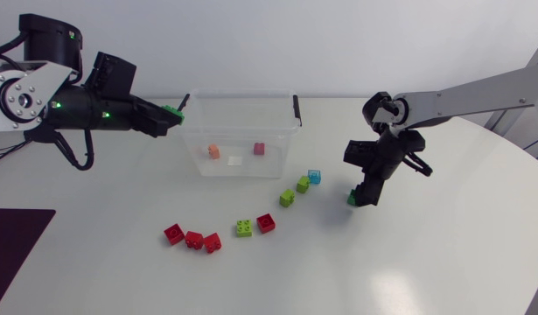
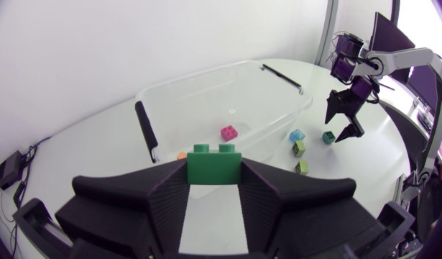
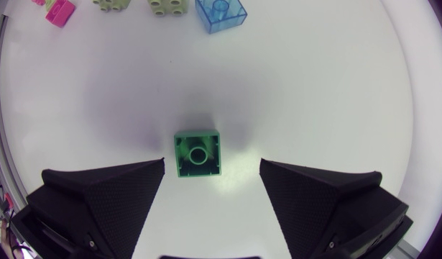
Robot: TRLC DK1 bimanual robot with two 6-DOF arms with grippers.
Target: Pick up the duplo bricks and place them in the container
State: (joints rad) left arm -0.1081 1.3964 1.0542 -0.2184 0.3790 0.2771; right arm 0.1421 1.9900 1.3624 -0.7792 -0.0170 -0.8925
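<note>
Clamped between the two broad fingers of the left gripper (image 2: pixel 214 181) is a dark green brick (image 2: pixel 214 165). It stands upright, two round studs on top, with a finger pressed to each side. Just ahead of this gripper lies the container (image 2: pixel 206 75), a clear plastic tub with a black handle at each end. In it, beyond the held brick, sit a pink brick (image 2: pixel 229 132) and an orange brick (image 1: pixel 213 151).

The right gripper (image 3: pixel 213 164) hangs over the table with its fingers spread wide. Under it lies a green square brick (image 3: pixel 198 153) – upside down, its hollow underside facing up, glossy, sitting flat on the white table (image 3: pixel 314 86). The brick is between the two fingertips, nearer one than the other, and neither finger touches it.

Ahead of the right gripper, well apart from the green square brick, is a clear blue brick (image 3: pixel 221 13), with two lime bricks (image 1: pixel 303 184) (image 1: pixel 287 199) beside it in a slanting row. Farther on from that row lie another lime brick (image 1: pixel 243 228) and a red brick (image 1: pixel 266 222) side by side, then three more red bricks (image 1: pixel 193 239) close together – all loose on the table, outside the container.
</note>
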